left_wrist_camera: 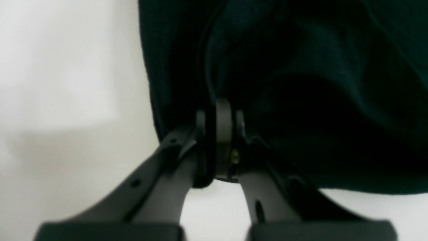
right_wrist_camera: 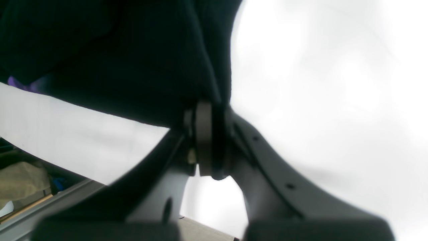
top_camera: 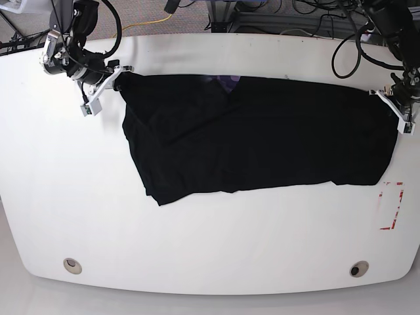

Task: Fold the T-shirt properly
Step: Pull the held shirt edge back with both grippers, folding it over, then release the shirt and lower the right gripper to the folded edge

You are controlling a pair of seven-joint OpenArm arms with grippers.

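Two grippers are clamped on opposite ends of the black T-shirt (top_camera: 262, 141), which is stretched wide across the white table (top_camera: 197, 243). The left gripper (left_wrist_camera: 219, 134) is closed on cloth at the shirt's corner; the right gripper (right_wrist_camera: 207, 140) is pinched tight on the other end. A purplish patch (top_camera: 228, 81) is seen along the far edge, and a red-marked rectangle (top_camera: 392, 205) beside the hem.
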